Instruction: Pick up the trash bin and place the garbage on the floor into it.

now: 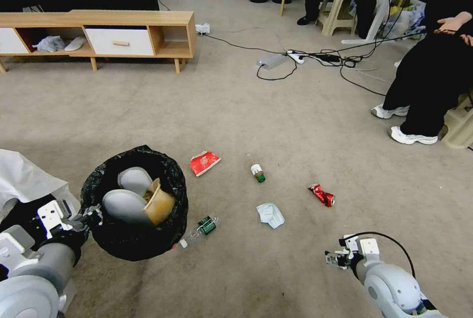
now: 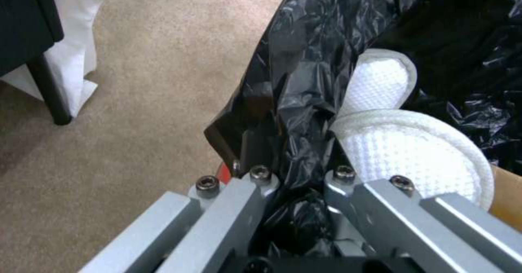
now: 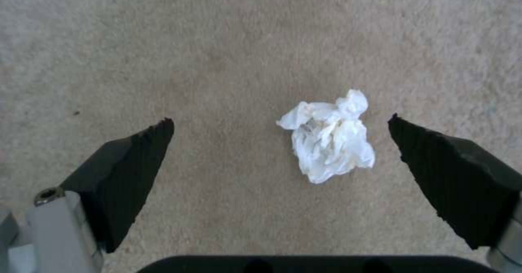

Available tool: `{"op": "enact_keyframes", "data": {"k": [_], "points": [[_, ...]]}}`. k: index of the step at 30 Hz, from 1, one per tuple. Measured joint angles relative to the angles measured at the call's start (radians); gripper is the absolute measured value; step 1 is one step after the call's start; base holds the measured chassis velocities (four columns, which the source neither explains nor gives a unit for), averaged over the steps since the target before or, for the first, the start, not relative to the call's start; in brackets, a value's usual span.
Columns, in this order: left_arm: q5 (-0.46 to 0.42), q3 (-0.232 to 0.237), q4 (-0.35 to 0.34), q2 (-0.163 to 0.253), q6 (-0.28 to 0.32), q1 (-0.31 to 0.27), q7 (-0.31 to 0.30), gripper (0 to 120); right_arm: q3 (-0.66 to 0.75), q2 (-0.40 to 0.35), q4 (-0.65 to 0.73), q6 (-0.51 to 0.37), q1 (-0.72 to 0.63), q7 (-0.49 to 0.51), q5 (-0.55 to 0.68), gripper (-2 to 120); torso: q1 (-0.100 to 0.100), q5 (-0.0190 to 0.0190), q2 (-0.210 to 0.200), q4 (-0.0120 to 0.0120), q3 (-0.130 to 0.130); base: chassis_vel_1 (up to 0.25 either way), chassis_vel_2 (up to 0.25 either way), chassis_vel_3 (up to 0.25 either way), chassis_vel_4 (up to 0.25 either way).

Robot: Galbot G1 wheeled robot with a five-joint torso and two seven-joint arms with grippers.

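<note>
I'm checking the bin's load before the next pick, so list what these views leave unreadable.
- Trash bin: its floor and lower contents, head view, covered by two white pads and a brown paper cup.
- Left gripper: fingertips, left wrist view, buried in the black bag.
- Small bottle: label too small to read.

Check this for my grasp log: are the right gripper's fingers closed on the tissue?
No: the right gripper is wide open above the crumpled tissue, which lies untouched on the carpet.
</note>
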Motion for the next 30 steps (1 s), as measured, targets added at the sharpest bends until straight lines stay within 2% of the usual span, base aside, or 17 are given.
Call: {"op": "enact_keyframes", "data": {"k": [5,24,28,30], "points": [[0.0,0.002,0.004,0.004,0.0,-0.003,0.001,4,-0.01,0.031,-0.093,0.001,0.048,-0.029,-0.046,100,0.0,0.0001,0.0,-0.0001,0.0,0.0,0.0,0.0,0.0],[0.0,0.01,0.024,0.01,0.0,-0.016,0.003,4,0.01,0.068,-0.252,0.002,0.123,-0.074,-0.098,100,0.0,0.0001,0.0,0.0,0.0,0.0,0.0,0.0,0.0],[0.0,0.014,0.028,0.009,0.0,-0.019,0.003,4,0.013,0.085,-0.291,0.003,0.147,-0.086,-0.112,96,0.0,0.0002,0.0,0.0001,0.0,0.0,0.0,0.0,0.0],[0.0,0.014,0.031,0.011,0.0,-0.02,0.003,4,0.012,0.091,-0.305,0.003,0.156,-0.09,-0.115,88,0.0,0.0001,0.0,0.0,0.0,0.0,0.0,0.0,0.0]]}}
